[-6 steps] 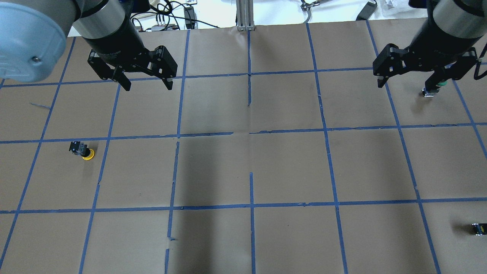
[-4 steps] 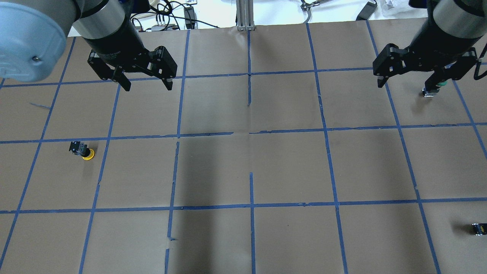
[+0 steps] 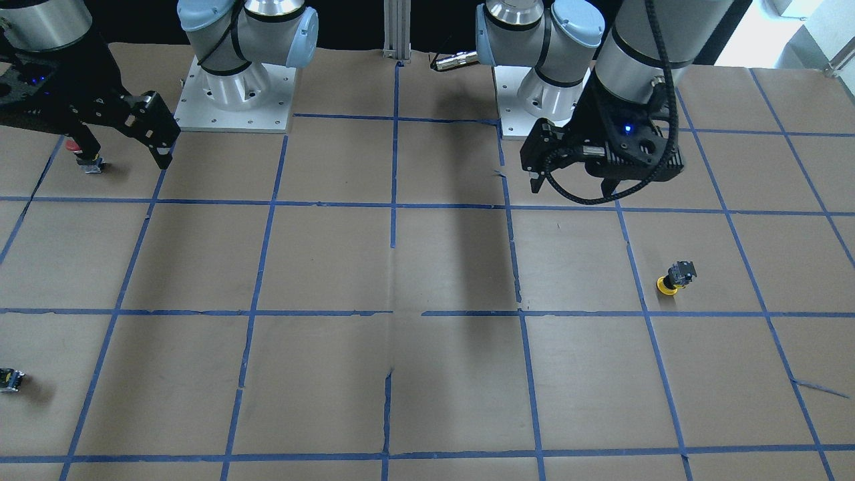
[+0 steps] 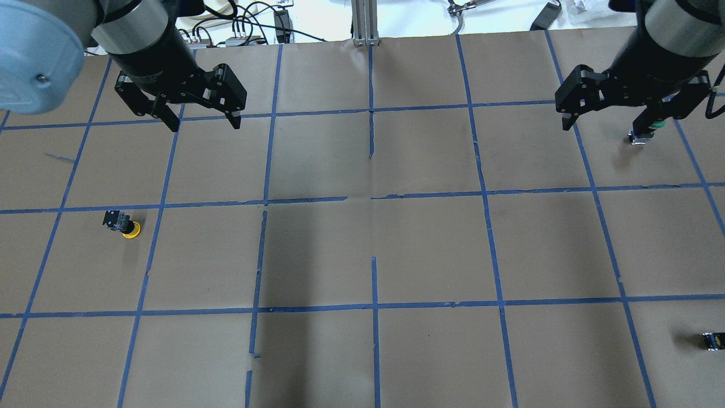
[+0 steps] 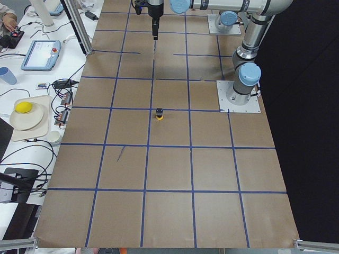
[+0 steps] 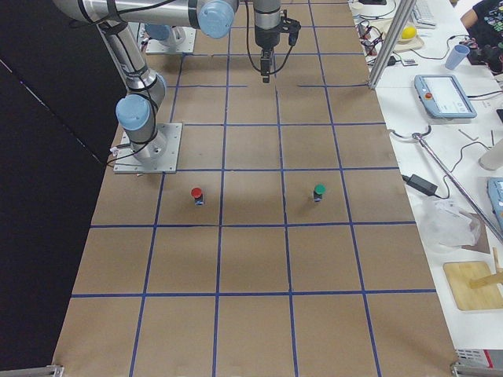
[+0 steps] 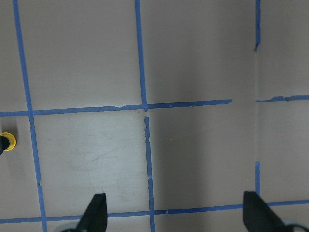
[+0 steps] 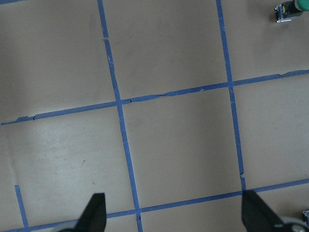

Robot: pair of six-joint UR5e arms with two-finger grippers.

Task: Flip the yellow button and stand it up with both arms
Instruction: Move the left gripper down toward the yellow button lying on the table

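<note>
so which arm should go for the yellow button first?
Probably left. The yellow button is on its half, near the open left gripper; the right gripper hangs at the far end.

Left arm (image 4: 141,34) extends forward; left gripper (image 4: 204,121) hangs raised, jaws spread wide, fingers pointing down. Right arm (image 4: 674,25) extends forward; right gripper (image 4: 604,126) likewise raised, jaws spread wide.

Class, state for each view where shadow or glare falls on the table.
Overhead: a broad dark shadow runs down the middle of the table. Front-facing: a dark band lies centre. Left wrist: pale sheen lower left, shade on the right. Right wrist: pale sheen lower left.
</note>
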